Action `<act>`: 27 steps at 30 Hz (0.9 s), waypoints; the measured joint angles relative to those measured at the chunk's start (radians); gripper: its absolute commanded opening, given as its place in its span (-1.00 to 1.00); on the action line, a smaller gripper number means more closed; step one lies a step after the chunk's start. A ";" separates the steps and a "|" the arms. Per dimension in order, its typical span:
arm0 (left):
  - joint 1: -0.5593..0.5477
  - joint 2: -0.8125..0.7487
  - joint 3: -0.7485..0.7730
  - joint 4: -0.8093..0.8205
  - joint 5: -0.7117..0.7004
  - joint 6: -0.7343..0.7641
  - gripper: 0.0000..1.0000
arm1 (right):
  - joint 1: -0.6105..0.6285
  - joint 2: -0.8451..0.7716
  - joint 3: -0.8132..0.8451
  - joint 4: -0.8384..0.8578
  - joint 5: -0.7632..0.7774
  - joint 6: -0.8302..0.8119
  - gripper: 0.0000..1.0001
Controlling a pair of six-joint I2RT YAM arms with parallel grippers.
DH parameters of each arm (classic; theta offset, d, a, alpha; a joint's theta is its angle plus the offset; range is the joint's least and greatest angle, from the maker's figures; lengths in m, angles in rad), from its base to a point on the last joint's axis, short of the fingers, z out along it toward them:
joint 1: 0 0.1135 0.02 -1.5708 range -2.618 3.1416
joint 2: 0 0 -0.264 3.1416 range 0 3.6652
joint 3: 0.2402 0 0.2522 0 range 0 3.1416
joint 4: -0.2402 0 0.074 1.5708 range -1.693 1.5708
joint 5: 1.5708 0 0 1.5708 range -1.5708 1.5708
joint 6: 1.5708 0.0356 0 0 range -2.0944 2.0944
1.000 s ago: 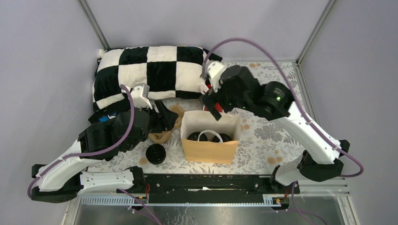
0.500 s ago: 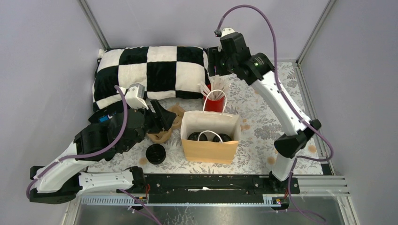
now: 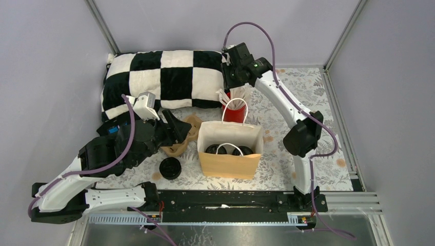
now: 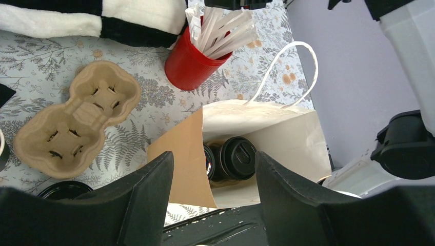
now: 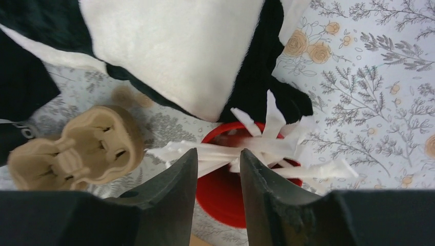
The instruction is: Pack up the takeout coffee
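Note:
The takeout coffee, two black-lidded cups (image 3: 213,149) (image 3: 241,150), stands inside the open brown paper bag (image 3: 228,165). In the left wrist view one lid (image 4: 238,157) shows fully and the other cup (image 4: 209,162) is half hidden by the bag's wall (image 4: 179,154). My left gripper (image 3: 180,127) (image 4: 214,157) hangs open to the left of the bag, holding nothing. My right gripper (image 3: 234,89) (image 5: 218,152) hovers over a red cup (image 3: 236,114) (image 5: 225,200) of white paper-wrapped sticks (image 5: 267,148). Its jaws stand a narrow gap apart with nothing between them.
A cardboard cup carrier (image 3: 182,138) (image 4: 77,118) (image 5: 77,146) lies left of the bag, with a stack of black lids (image 3: 170,167) in front of it. A black-and-white checkered pillow (image 3: 164,77) (image 5: 169,51) fills the back left. The bag's white handles (image 4: 287,72) stand up.
My right arm has swung from over the bag to the back, above the red cup, and its jaws have narrowed. The left arm has shifted slightly left.

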State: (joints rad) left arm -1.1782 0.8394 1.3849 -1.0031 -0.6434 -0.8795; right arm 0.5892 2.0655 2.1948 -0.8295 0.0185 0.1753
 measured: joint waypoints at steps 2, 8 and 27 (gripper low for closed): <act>0.000 0.000 0.000 0.000 0.000 0.000 0.27 | 0.000 0.029 0.013 0.001 0.013 -0.024 -0.13; 0.000 0.000 0.000 -0.001 0.000 0.000 0.27 | 0.000 0.069 0.055 0.014 0.057 -0.079 -0.11; 0.000 0.002 0.000 -0.002 0.000 -0.001 0.27 | 0.060 0.122 0.142 0.028 0.208 -0.176 -0.99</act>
State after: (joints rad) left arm -1.1782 0.8417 1.3853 -1.0046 -0.6434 -0.8803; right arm 0.6495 2.1876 2.3367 -0.8013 0.2268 -0.0006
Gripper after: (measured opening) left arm 0.635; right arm 0.043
